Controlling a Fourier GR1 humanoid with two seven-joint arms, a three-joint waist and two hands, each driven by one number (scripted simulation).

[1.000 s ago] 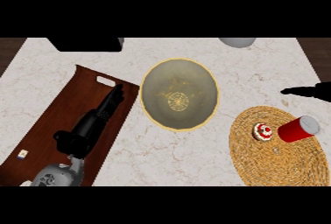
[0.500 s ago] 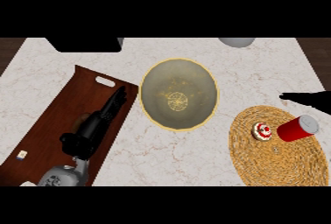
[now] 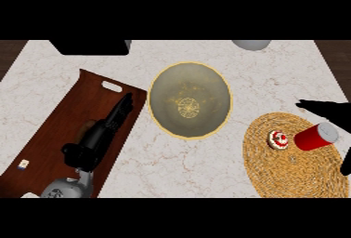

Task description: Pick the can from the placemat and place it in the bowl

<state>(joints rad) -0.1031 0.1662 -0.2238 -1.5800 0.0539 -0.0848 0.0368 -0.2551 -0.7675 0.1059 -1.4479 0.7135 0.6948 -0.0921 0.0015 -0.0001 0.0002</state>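
My right hand (image 3: 328, 108) has moved in from the edge, fingers straight, just above the can (image 3: 316, 136) (upright on the placemat (image 3: 291, 162)); touching, perhaps. My left hand (image 3: 96, 139) lies open over the tray (image 3: 48, 135).

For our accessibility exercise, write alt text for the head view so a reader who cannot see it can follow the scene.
A red can stands upright on a round woven placemat at the counter's right, beside a small red-and-white object, with the robot's black right hand just above it. A large, empty, yellow-rimmed bowl sits mid-counter; the left hand rests over a wooden tray.
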